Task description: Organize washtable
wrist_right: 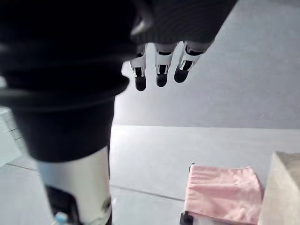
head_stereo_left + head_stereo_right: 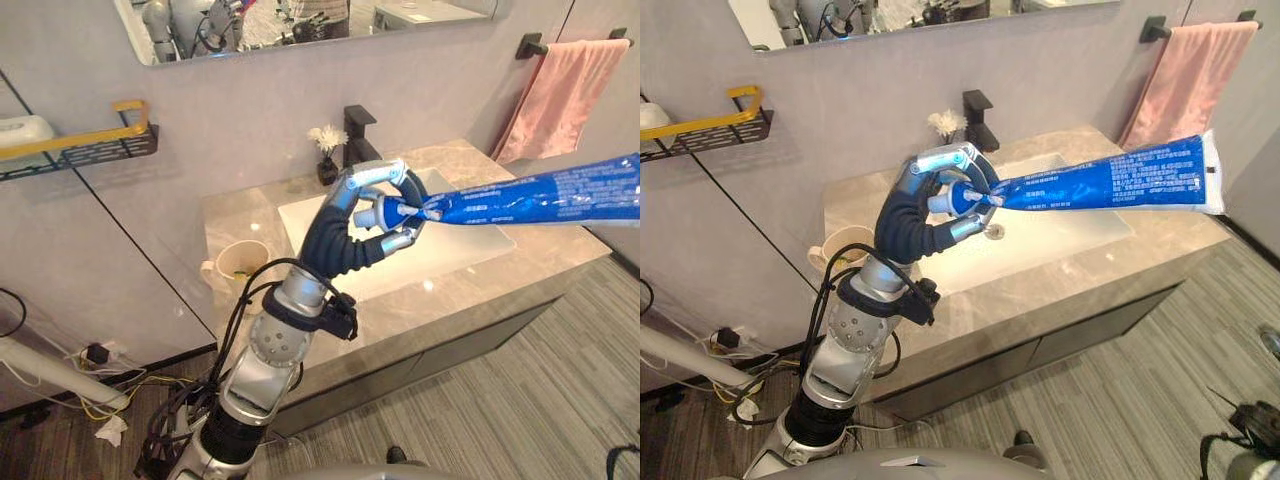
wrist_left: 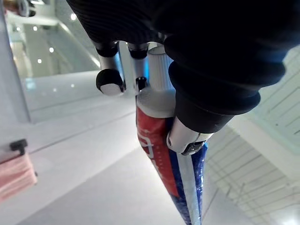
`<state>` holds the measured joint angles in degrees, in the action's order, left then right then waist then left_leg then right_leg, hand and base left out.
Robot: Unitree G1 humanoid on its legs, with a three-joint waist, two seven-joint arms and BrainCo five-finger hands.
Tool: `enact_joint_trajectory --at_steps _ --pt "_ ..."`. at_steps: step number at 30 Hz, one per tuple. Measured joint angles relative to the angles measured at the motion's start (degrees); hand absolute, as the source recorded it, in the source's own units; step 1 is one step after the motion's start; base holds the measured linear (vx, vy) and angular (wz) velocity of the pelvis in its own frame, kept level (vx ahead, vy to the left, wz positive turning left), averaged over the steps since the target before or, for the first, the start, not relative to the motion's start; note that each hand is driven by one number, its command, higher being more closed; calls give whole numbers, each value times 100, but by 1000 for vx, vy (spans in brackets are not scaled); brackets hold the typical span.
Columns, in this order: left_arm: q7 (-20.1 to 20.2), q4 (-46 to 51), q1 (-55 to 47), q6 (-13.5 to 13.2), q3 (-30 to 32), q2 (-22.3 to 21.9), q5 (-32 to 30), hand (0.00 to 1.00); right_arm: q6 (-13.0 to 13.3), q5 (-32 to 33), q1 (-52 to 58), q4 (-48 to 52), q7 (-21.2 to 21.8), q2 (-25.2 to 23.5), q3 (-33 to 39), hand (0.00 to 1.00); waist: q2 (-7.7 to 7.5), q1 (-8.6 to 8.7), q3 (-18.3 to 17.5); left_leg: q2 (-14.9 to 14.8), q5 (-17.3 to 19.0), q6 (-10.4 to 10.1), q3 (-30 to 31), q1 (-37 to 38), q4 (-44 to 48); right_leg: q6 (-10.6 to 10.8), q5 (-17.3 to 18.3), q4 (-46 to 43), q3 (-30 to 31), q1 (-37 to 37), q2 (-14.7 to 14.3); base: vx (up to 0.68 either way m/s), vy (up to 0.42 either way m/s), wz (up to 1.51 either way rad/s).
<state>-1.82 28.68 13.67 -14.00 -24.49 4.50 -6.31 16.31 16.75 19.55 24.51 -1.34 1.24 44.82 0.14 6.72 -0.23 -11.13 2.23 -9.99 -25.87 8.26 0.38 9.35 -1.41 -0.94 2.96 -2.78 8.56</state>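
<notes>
My left hand point(image 2: 352, 240) is raised above the washtable with its fingers and thumb curled round the white cap end of a blue toothpaste tube point(image 2: 540, 198). The tube sticks out level to the right, over the white sink basin point(image 2: 470, 252). In the left wrist view the tube point(image 3: 157, 159) shows red, white and blue past the left hand point(image 3: 211, 56). A cream cup point(image 2: 240, 265) stands on the marble countertop point(image 2: 560, 262), left of the basin. My right hand point(image 1: 161, 70) shows in its wrist view with relaxed fingers and nothing in it.
A black faucet point(image 2: 358, 135) and a small vase of white flowers point(image 2: 327, 150) stand behind the basin. A pink towel point(image 2: 565, 95) hangs on a rail at the right wall. A black and yellow shelf point(image 2: 90, 147) juts from the wall at the left.
</notes>
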Motion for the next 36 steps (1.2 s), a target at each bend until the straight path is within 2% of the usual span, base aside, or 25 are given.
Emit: enact_joint_trajectory --at_steps 2,4,6,9,13,19,26,27,32,36 --pt "-6 73 35 -21 -1 -6 82 100 158 27 -165 371 56 28 -971 0 0 -33 -7 -15 -3 0 211 -103 -4 2 2 15 -190 69 29 -29 -26 44" --pt "-10 73 85 -21 -8 -6 137 100 218 39 -311 525 182 77 -1580 0 -9 -103 -19 -13 -42 3 361 -186 -23 3 2 25 -366 97 56 -44 -27 50" --pt "-167 72 150 -24 -9 -4 144 100 242 273 -644 520 353 169 -2279 0 8 -298 -37 -2 -210 18 559 -209 -145 2 2 25 -563 145 66 -37 -28 47" --pt "-378 70 155 -24 -12 2 145 100 243 604 -984 511 397 189 -2964 0 5 -423 -44 -2 -338 15 769 -241 -260 2 2 34 -770 218 73 -20 -19 39" --pt "-444 -36 207 -24 -43 6 141 100 241 748 -1152 492 464 203 -3600 0 -48 -431 -43 7 -418 24 1005 -305 -316 2 2 64 -1018 314 99 -16 -8 30" --pt "-616 -469 251 5 -79 4 132 100 204 1019 -1284 488 532 242 -4005 0 -61 -429 -44 61 -555 53 1209 -364 -440 0 3 155 -1237 385 145 -16 -4 20" --pt "-790 -647 484 49 -85 5 77 100 167 1878 -1379 486 798 334 -4505 0 -65 -441 -47 77 -642 57 1236 -359 -539 -1 2 155 -1317 398 159 -5 0 5" --pt "-849 -1053 652 109 -107 -7 19 100 67 2566 -1571 484 941 454 -4867 0 -89 -430 -65 79 -668 55 1229 -305 -556 -3 1 155 -1312 402 157 0 0 0" --pt "-849 -1102 652 199 -152 -6 18 100 58 2717 -1595 482 988 454 -5003 0 -143 -439 -101 80 -668 55 1230 -306 -558 -3 1 158 -1313 402 158 0 0 0" --pt "-853 -1209 652 199 -424 -31 44 100 64 2922 -1746 482 962 450 -5302 0 -163 -453 -115 87 -669 57 1233 -306 -563 -3 1 160 -1314 403 162 0 0 0"
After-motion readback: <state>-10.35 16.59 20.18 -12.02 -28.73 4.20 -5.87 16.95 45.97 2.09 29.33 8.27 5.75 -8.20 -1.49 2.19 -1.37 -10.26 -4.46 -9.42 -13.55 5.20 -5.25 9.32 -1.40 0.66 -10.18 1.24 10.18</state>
